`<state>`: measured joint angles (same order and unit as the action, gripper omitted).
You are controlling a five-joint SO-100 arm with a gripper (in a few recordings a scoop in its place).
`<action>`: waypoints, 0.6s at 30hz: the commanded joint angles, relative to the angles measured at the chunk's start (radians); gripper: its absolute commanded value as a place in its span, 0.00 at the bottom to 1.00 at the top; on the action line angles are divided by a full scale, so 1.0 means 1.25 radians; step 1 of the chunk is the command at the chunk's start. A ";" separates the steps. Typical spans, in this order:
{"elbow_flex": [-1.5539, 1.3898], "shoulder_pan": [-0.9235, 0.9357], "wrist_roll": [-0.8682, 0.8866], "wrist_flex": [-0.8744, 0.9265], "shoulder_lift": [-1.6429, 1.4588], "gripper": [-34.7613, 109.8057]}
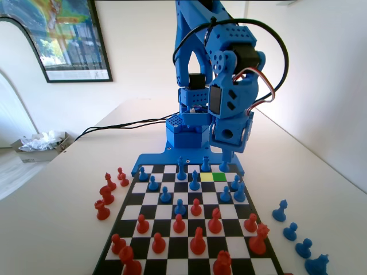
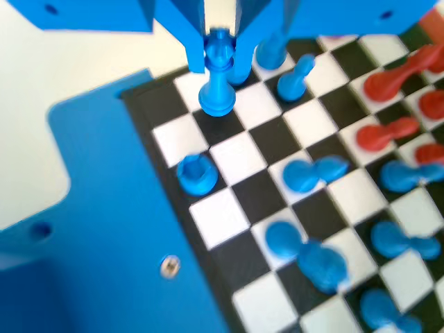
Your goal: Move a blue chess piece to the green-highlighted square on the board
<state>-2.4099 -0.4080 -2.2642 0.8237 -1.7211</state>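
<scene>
**Piece in the jaws, just short of the green square**

At the left of the fixed view, captured red pieces [image 1: 108, 193] stand off the board [image 1: 150, 222] on the table [image 1: 57, 229], well clear of the work. Toward the middle, the paler yellow square [image 1: 207, 177] sits just left of the green-highlighted square [image 1: 219, 176], both in the second row from the blue arm. The gripper [image 1: 225, 162] hangs low over the back row, just behind the green square and a little to its right.

In the wrist view the blue chess piece [image 2: 217, 82] stands between the two jaws, which press against its head and neck from either side; its base looks to be at or barely above a dark square, though I cannot tell whether it is touching. Another blue piece [image 2: 196, 173] stands near, toward the board's black border [image 2: 118, 229], and more blue pieces [image 2: 303, 173] crowd the squares to the right.

The grip is high and narrow, so the piece could swing or slip during the short carry. Neighbouring blue pieces [image 1: 195, 182] stand close to the target; a low or skewed path could knock one over, and a tilted release could leave the piece straddling the yellow square.
</scene>
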 commanded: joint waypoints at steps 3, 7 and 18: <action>-0.029 0.004 -0.025 -0.031 -0.010 0.25; -0.053 0.012 -0.039 -0.059 -0.009 0.25; -0.049 0.015 -0.037 -0.070 -0.009 0.26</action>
<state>-2.4835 -0.3820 -2.2964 0.7302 -1.7196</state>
